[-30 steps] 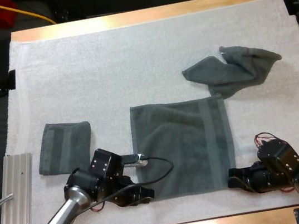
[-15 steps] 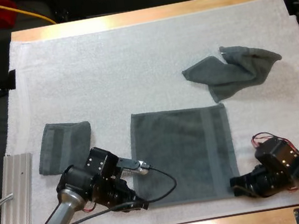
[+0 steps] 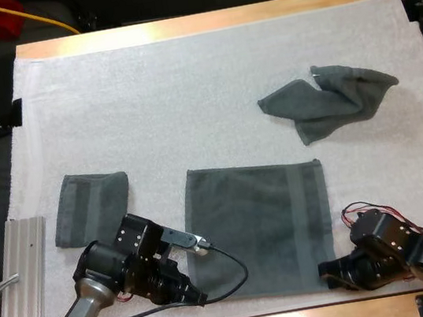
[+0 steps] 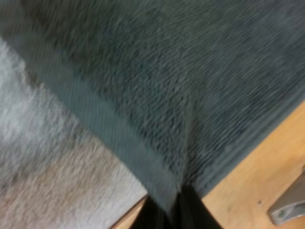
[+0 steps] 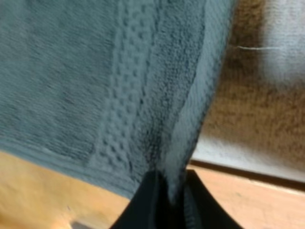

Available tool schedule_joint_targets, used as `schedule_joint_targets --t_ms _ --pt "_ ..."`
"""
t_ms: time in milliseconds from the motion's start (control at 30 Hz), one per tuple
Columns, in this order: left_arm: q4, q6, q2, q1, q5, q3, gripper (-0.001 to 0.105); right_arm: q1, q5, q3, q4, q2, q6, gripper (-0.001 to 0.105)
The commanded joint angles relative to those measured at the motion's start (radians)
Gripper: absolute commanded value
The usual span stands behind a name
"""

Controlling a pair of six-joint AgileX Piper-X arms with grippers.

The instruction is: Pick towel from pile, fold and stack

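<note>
Currently the spread towel [image 3: 260, 227] is being clamped at both near corners by left gripper [image 3: 198, 297] and right gripper [image 3: 325, 273] fingers, a forward fold likely being needed next.

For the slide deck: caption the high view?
Left gripper and right gripper pinch near corners of a flat dark grey-green towel on the white mat.

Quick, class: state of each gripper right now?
Left gripper: shut on the spread towel, near-left corner.
Right gripper: shut on its near-right corner.
</note>
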Motion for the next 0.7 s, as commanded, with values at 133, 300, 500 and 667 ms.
schedule_joint_targets --t_ms 133,300,500,667 --pt "-0.05 -0.002 0.077 -0.005 0.03 -0.007 0.0 -0.011 0.045 -0.006 -0.078 0.0 0.085 0.003" --pt "-0.134 -0.002 0.185 -0.005 0.059 -0.012 0.0 -0.086 0.044 -0.006 -0.113 0.002 0.103 0.003" --pt "-0.179 -0.002 0.296 0.001 0.058 -0.076 0.0 -0.202 -0.038 -0.006 -0.195 0.041 0.103 0.003" --pt "-0.198 -0.002 0.361 0.019 0.051 -0.151 0.0 -0.255 -0.103 -0.006 -0.282 0.104 0.103 0.003"
